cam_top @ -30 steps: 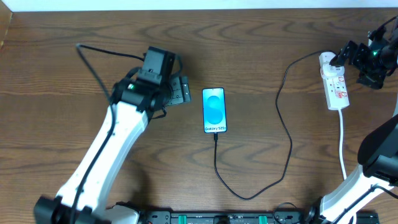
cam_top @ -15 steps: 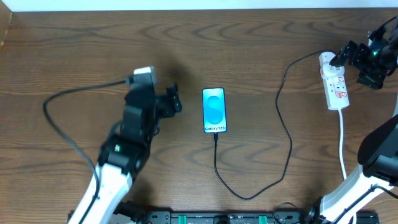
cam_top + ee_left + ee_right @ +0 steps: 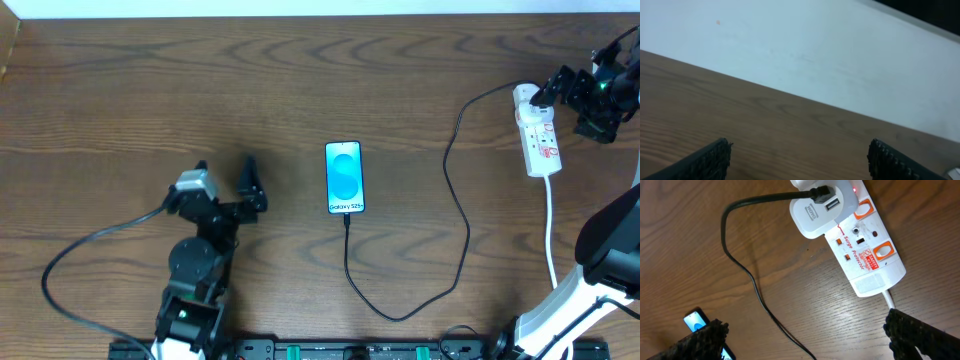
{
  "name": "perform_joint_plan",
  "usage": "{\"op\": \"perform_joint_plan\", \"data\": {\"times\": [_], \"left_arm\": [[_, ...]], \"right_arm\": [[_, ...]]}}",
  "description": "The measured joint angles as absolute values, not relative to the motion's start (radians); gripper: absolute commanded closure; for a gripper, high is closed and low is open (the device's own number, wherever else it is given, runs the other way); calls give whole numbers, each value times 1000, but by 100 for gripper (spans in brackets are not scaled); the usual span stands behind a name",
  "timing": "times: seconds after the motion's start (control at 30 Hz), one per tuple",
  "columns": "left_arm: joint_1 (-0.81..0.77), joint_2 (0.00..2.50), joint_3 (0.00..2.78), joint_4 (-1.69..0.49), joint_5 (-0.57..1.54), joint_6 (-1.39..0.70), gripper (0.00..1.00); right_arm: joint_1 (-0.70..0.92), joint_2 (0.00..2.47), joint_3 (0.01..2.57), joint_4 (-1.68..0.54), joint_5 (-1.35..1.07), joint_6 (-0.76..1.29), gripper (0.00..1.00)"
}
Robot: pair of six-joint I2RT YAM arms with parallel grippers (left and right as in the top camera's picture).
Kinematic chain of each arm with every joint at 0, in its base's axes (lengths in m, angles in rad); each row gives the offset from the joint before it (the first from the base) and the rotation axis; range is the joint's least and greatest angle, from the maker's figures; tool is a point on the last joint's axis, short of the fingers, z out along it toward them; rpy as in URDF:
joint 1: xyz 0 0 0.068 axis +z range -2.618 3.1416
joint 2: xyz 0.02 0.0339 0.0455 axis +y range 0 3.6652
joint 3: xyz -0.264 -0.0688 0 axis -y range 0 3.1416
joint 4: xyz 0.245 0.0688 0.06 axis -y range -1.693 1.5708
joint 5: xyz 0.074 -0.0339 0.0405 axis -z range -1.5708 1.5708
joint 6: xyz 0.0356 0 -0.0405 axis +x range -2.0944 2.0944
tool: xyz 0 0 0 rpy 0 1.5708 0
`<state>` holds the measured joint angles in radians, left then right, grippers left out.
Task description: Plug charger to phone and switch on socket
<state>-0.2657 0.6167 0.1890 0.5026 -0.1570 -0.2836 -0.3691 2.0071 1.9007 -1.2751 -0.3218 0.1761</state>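
While the overhead view takes in the whole wooden table (image 3: 120,90), each wrist camera catches only a slice of it. The left arm (image 3: 195,270) is folded up at the lower left of the overhead frame. Its gripper (image 3: 250,185) is well apart from everything and its fingers are hard to read from above. The left wrist view settles it: two black fingertips (image 3: 710,160) sit spread wide at the bottom corners with bare wood and a pale wall (image 3: 815,50) between them, holding nothing. The right gripper (image 3: 590,100) hangs at the upper right edge, just beside the socket (image 3: 538,135). Its own camera shows the fingers (image 3: 920,337) parted wide and empty, low in the frame.

That view also gives what the overhead cannot: orange-rimmed switches on the socket (image 3: 865,255), its red lettering, and a small red light (image 3: 855,189) glowing at the top edge. The socket's white cord (image 3: 551,230) runs down the right side.

The phone (image 3: 345,177) lies flat at centre, blue screen up; the right wrist view catches it partly hidden by a finger.

The charger (image 3: 462,210) loops from the phone's lower edge, down and round, up to its white plug (image 3: 817,212) seated in the socket's upper end.
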Motion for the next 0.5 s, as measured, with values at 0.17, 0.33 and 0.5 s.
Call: {"op": "perform_joint_plan", "data": {"times": [0.17, 0.33, 0.5], "left_arm": [[-212, 497, 126, 507, -154, -283, 13], [-157, 393, 56, 505, -126, -283, 13], [-132, 310, 6, 439, -96, -283, 13]], "right_arm": [[-369, 2007, 1901, -1275, -322, 176, 1], [-369, 2007, 1901, -1275, -322, 176, 1], [-369, 2007, 1901, -1275, -322, 176, 1]]}}
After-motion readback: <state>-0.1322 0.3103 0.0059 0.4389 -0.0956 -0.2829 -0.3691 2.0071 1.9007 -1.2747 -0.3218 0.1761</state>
